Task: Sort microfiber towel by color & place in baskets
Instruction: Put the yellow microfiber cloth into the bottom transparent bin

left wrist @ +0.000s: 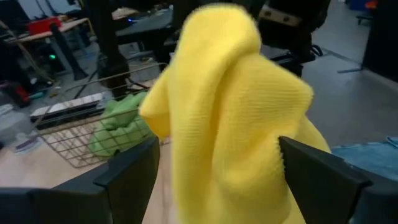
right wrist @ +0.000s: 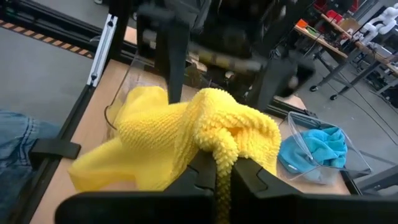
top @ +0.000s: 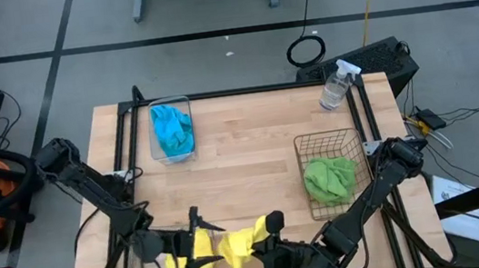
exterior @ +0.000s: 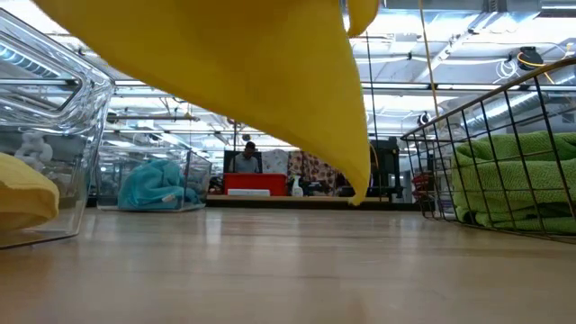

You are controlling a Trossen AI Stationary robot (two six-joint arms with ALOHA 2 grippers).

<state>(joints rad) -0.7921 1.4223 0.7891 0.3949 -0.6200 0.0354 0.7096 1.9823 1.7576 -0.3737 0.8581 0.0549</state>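
A yellow towel (top: 242, 245) hangs lifted near the table's near edge, and my right gripper (top: 270, 236) is shut on it. In the low view this towel (exterior: 225, 63) fills the top, clear of the wood. My left gripper (left wrist: 217, 149) is open, level, its fingers standing on either side of that towel above the near-left clear tub (exterior: 76, 94). A second yellow towel (exterior: 22, 193) lies in that tub. A blue towel lies in the far clear tub. Green towels (top: 330, 178) lie in the wire basket (top: 346, 144). My right gripper pinches a bunched fold of the yellow towel (right wrist: 217, 146) between its two shut fingers, coming level from the table's right side. The towel is lifted clear and drapes slack on both sides of the fingers. My left gripper: whether its open fingers (left wrist: 134, 177) touch the towel, I cannot tell.
A clear spray bottle (top: 336, 85) stands at the far right corner. Bare wood (top: 251, 151) lies between the blue tub and the wire basket. Black frame rails (top: 121, 139) run along the table's left and right sides.
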